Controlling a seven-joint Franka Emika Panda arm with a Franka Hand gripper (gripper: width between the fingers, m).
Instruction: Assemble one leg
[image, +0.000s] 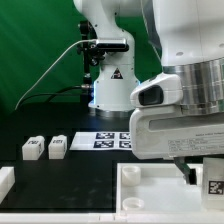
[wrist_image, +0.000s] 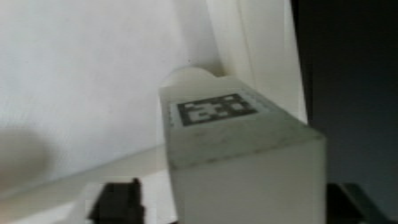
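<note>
My gripper (wrist_image: 240, 205) is closing on a leg (wrist_image: 231, 150), a white block whose black-and-white tag faces the wrist camera. A dark finger (wrist_image: 121, 200) shows on one side of it, and the other finger sits at the frame edge. The leg's far end points at a corner of the large white square top (wrist_image: 107, 80). In the exterior view this leg (image: 213, 183) stands in the corner of the square top (image: 150, 195) at the lower right. Two more legs (image: 33, 147) (image: 57, 146) lie on the black table at the left.
The marker board (image: 108, 141) lies behind the square top, in front of the arm's base (image: 110, 85). Another white part (image: 5, 181) sits at the exterior view's lower left edge. A black cable runs over the green backdrop.
</note>
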